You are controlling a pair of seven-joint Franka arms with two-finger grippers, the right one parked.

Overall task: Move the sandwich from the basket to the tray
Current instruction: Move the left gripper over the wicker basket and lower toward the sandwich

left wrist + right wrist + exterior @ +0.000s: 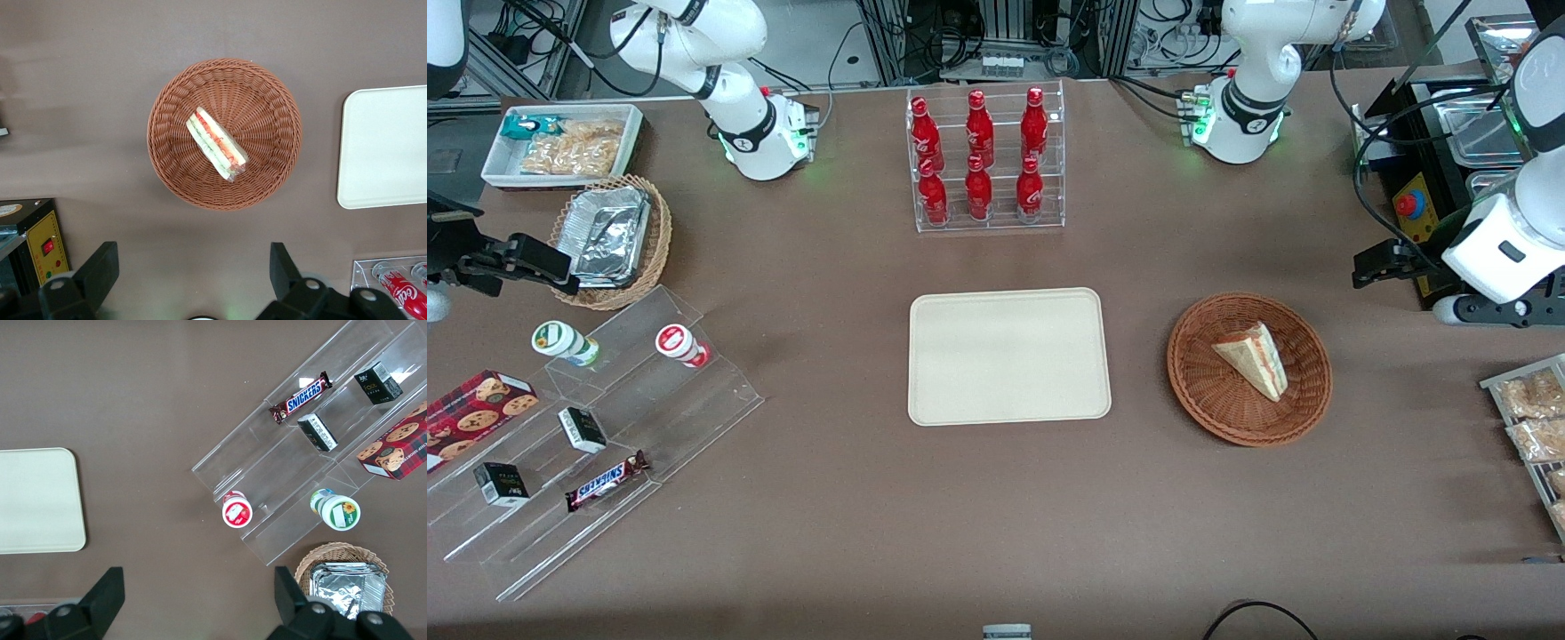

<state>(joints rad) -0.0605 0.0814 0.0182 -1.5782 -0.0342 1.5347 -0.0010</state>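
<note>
The sandwich [1254,358] [217,143], a pale bread wedge with a red and green filling stripe, lies in the middle of the round reddish-brown wicker basket [1200,404] [267,100]. Beside the basket, toward the parked arm's end, lies the cream tray [1009,356] [387,147] [37,500] with nothing on it. My gripper [1376,264] [192,270] hangs open and holds nothing. It is well above the table, apart from the basket, toward the working arm's end and a little farther from the front camera.
A clear rack of red bottles [985,160] [400,287] stands farther from the camera than the tray. A black box with a red button [1409,209] [43,247] sits near my gripper. Snack packets [1534,418] lie at the working arm's end. A clear stepped shelf [578,427] holds snacks at the parked arm's end.
</note>
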